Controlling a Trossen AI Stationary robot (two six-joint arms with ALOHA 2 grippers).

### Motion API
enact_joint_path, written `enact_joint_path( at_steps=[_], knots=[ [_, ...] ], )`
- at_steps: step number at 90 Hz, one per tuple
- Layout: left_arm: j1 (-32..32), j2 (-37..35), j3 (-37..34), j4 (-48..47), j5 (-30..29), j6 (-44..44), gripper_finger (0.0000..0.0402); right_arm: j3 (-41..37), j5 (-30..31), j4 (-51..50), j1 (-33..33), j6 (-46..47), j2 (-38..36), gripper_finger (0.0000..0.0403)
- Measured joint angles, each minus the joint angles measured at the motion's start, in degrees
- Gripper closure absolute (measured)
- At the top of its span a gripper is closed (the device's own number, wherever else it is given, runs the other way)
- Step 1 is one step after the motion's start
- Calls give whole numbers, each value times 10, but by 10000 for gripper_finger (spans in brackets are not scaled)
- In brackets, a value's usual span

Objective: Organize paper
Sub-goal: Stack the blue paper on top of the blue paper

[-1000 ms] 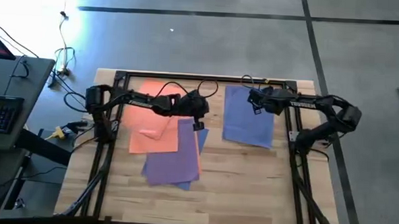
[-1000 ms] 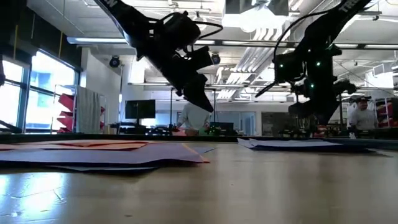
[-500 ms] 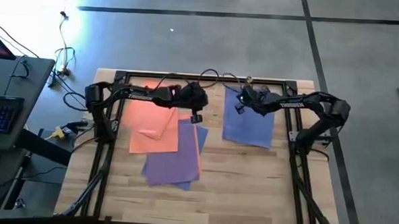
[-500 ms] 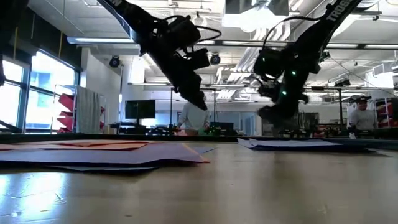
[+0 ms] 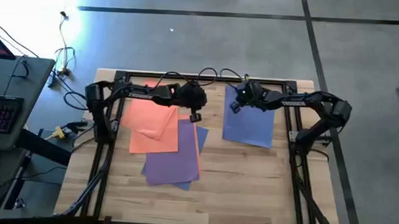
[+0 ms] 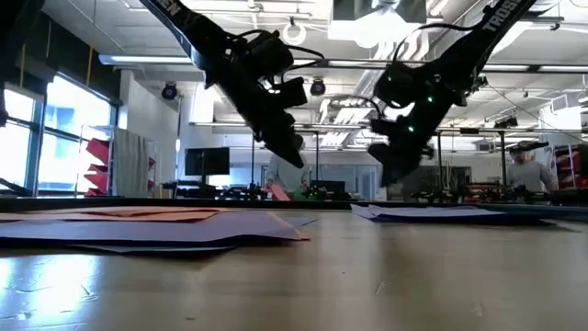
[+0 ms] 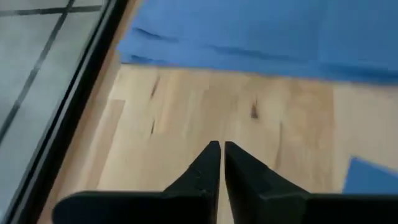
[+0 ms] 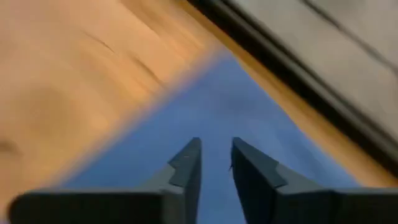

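Note:
A pile of paper lies flat on the table's left half: orange sheets (image 5: 152, 123) at the far left, and a purple sheet (image 5: 174, 158) overlapping them, with blue corners (image 5: 202, 135) showing from under it. A separate blue stack (image 5: 248, 121) lies at the far right. My left gripper (image 5: 196, 116) (image 7: 221, 149) hangs shut above bare wood between the pile and the blue stack. My right gripper (image 5: 233, 105) (image 8: 216, 149) hovers narrowly open over the blue stack's far left corner (image 8: 217, 81). In the low view both grippers, left (image 6: 294, 147) and right (image 6: 386, 170), are clear of the paper.
A black frame (image 5: 201, 78) runs along the table's far edge and down both sides, carrying the arm bases. The nearest strip of the wooden table (image 5: 236, 188) is bare. A person (image 6: 528, 170) stands in the room beyond the table.
My right gripper has swung toward the table's left edge, from above the blue stack's far middle to above its far left corner. My left gripper has drawn back a little toward the far edge and risen slightly. The paper has stayed where it was.

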Motion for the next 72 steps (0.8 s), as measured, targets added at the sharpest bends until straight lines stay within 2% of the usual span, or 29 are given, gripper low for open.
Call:
enact_joint_path(
  at_steps=[9,21,29,36,54,61,72],
  knots=[
    [1,30,29,15,14,-8,402,0,51,-80,-31,78,0,288],
    [-8,99,143,-43,17,2,402,0,73,-113,-62,122,1,286],
    [-13,149,219,-100,23,13,402,0,61,-85,-75,111,1,293],
    [-14,182,261,-135,23,16,402,0,26,-61,-78,93,2,301],
    [1,194,273,-168,4,4,402,-27,-54,-10,-59,71,37,316],
    [5,194,273,-185,4,-1,402,-49,-69,33,-45,77,44,316],
    [8,194,273,-184,6,-1,402,-66,-68,30,-5,121,41,316]
  ],
)
